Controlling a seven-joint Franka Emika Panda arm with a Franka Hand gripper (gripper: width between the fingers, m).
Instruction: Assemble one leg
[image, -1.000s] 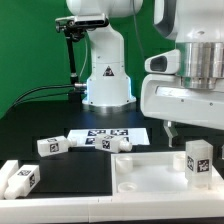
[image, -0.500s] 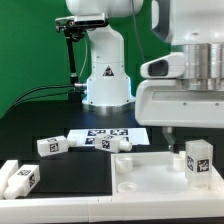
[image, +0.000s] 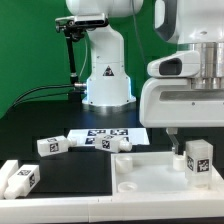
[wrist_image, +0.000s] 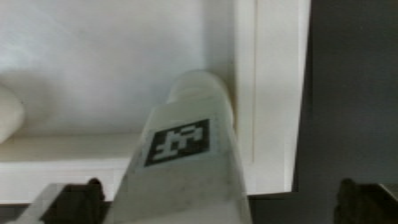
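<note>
A white leg (image: 197, 161) with a black-and-white tag stands upright at the near corner of the large white tray (image: 150, 186), on the exterior view's right. My gripper (image: 187, 148) hangs right above it. In the wrist view the leg (wrist_image: 182, 160) rises between my two dark fingertips (wrist_image: 80, 202), with a gap on each side. The gripper (wrist_image: 222, 205) is open and touches nothing. The tray's raised rim (wrist_image: 270, 90) runs beside the leg.
Three more legs lie on the black table: one (image: 51, 146) left of the marker board (image: 108, 132), one (image: 113, 144) at the tray's far corner, one (image: 20, 178) at the front left. The robot's base (image: 107, 78) stands behind.
My gripper has shifted slightly sideways and back over the upright leg. The leg and the other parts have not moved.
</note>
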